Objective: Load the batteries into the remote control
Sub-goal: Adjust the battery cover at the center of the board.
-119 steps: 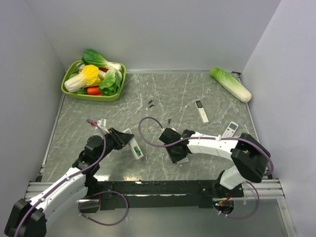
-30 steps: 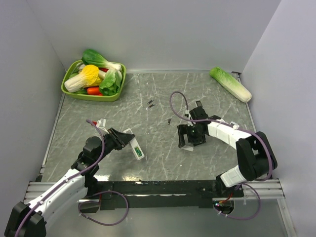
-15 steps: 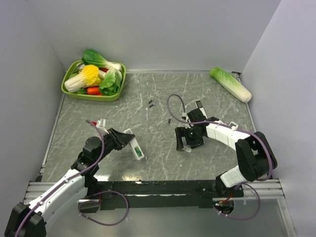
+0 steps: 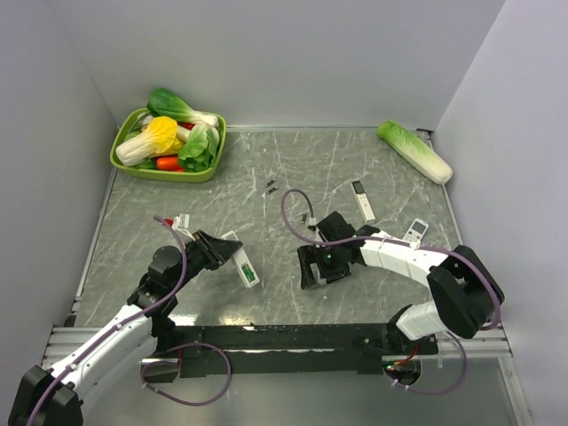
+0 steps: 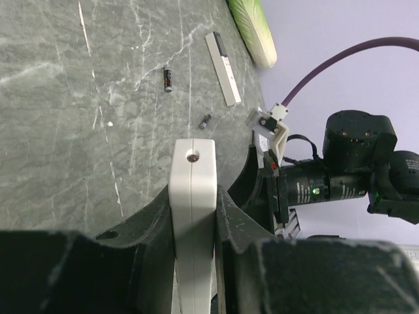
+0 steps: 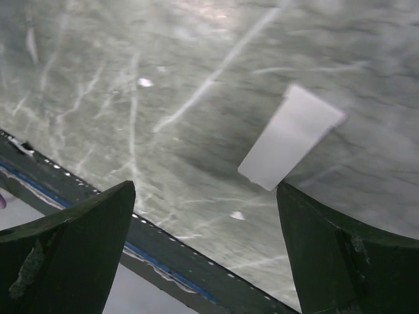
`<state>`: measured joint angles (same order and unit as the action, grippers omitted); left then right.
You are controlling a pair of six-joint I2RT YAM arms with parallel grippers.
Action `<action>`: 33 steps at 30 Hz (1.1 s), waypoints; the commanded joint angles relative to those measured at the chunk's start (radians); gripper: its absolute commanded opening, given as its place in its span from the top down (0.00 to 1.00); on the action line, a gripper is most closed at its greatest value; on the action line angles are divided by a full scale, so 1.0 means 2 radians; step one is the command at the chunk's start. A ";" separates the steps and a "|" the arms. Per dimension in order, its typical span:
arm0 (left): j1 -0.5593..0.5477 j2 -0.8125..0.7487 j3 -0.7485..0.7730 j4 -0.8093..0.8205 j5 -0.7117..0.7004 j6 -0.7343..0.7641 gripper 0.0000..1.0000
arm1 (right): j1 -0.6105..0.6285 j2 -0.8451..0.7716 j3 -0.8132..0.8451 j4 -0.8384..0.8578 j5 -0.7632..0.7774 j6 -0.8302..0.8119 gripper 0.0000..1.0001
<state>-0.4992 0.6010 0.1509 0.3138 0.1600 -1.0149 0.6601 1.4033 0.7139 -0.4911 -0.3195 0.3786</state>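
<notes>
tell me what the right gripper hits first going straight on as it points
Most likely the bare table top: the right gripper is open over it, and a flat white piece lies just beside that line.

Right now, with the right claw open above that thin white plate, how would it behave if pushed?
The white plate lies flat on the smooth table, so it would probably slide rather than roll or tip. It looks thin and likely light; the right claw may struggle to get under its edge.
</notes>
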 commanded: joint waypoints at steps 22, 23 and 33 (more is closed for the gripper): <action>-0.001 -0.052 0.014 -0.032 -0.029 0.008 0.98 | 0.055 0.055 0.124 0.060 0.015 -0.047 0.00; -0.001 -0.054 0.014 -0.033 -0.029 0.010 0.98 | 0.055 0.043 0.127 0.038 0.023 -0.085 0.00; -0.001 -0.052 0.014 -0.027 -0.026 0.012 0.98 | 0.053 0.030 0.123 -0.041 0.101 -0.339 0.06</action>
<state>-0.4992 0.5003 0.1509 0.2188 0.1078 -1.0065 0.7658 1.5047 0.9890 -0.5358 -0.1635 -0.0273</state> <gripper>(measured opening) 0.276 0.941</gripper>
